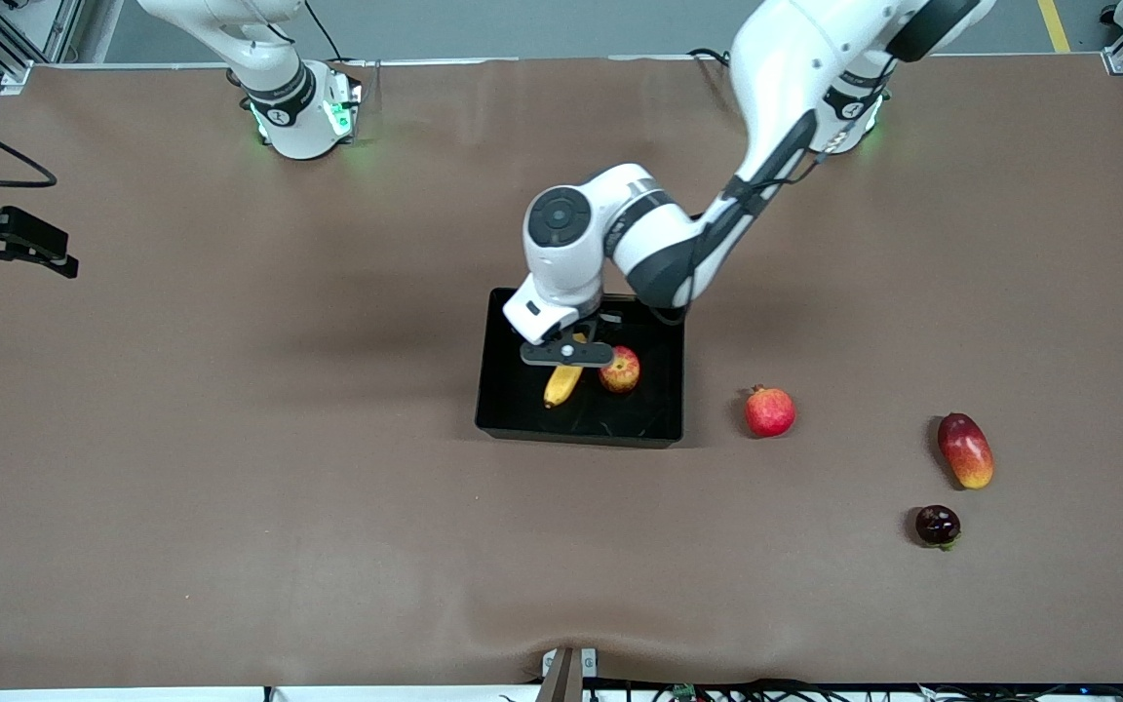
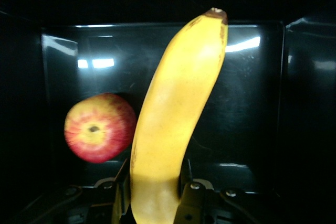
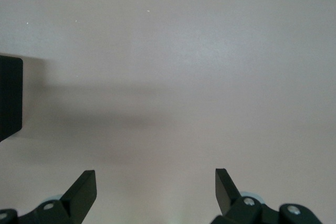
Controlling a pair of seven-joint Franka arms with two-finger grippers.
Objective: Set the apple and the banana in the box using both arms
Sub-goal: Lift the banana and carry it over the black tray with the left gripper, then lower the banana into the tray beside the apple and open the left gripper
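The black box (image 1: 641,421) stands mid-table. The apple (image 1: 620,370) lies in it, red and yellow, dimple up. My left gripper (image 1: 569,353) is above the box, shut on the banana (image 1: 562,385), which hangs in the air, tip toward the front camera. In the left wrist view the banana (image 2: 178,108) runs out from between my left gripper's (image 2: 156,179) fingers, both pressed against its sides, with the apple (image 2: 98,127) below it on the box floor (image 2: 252,103). My right gripper (image 1: 53,252) hangs open and empty over bare table at the right arm's end; it (image 3: 156,182) holds nothing.
An evenly red round fruit with a crown (image 1: 769,411) sits beside the box toward the left arm's end. An oblong red-yellow mango (image 1: 965,449) and a small dark purple fruit (image 1: 937,525) lie farther toward that end. A black corner (image 3: 10,95) shows in the right wrist view.
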